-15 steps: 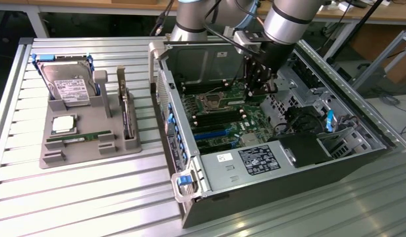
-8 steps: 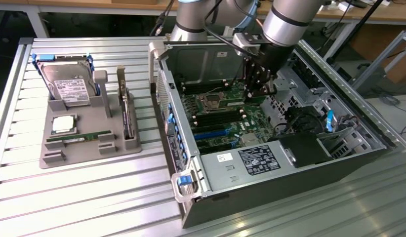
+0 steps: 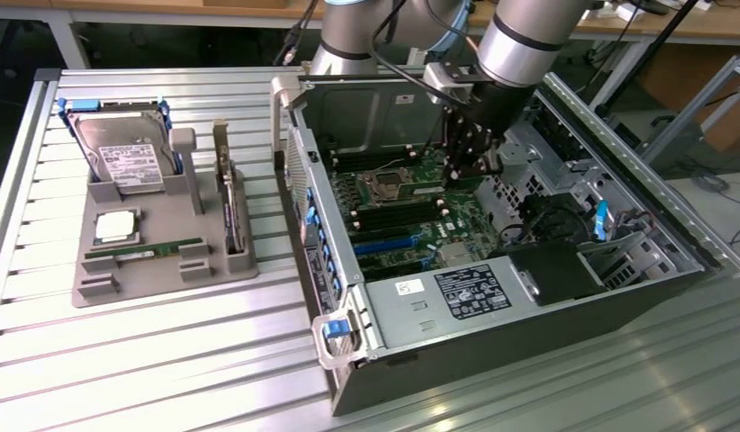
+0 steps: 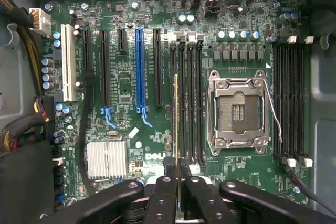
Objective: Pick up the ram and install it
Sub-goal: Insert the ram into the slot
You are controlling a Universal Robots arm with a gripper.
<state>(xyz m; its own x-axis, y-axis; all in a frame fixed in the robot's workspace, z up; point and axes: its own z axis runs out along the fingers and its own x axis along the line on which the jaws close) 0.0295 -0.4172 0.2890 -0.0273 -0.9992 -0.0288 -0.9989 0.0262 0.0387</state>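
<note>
Over the motherboard (image 4: 131,93) inside the case (image 3: 491,297), your gripper (image 4: 177,169) has its jaws nearly closed on the ram (image 4: 176,124), which you see edge-on above the memory slots (image 4: 191,103) beside the CPU socket (image 4: 237,109).

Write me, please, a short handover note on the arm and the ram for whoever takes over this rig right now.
Gripper: fingers shut on the thin green ram stick, held edge-on.
Position: inside the open black computer case, just over the green motherboard, at the black memory slots beside the empty silver processor socket.
Done: ram picked up and brought to the slots.
Left: whether it is seated cannot be told; no release yet.
Elsewhere: the grey parts holder carries a silver hard drive, a square processor chip and another green stick.
</note>
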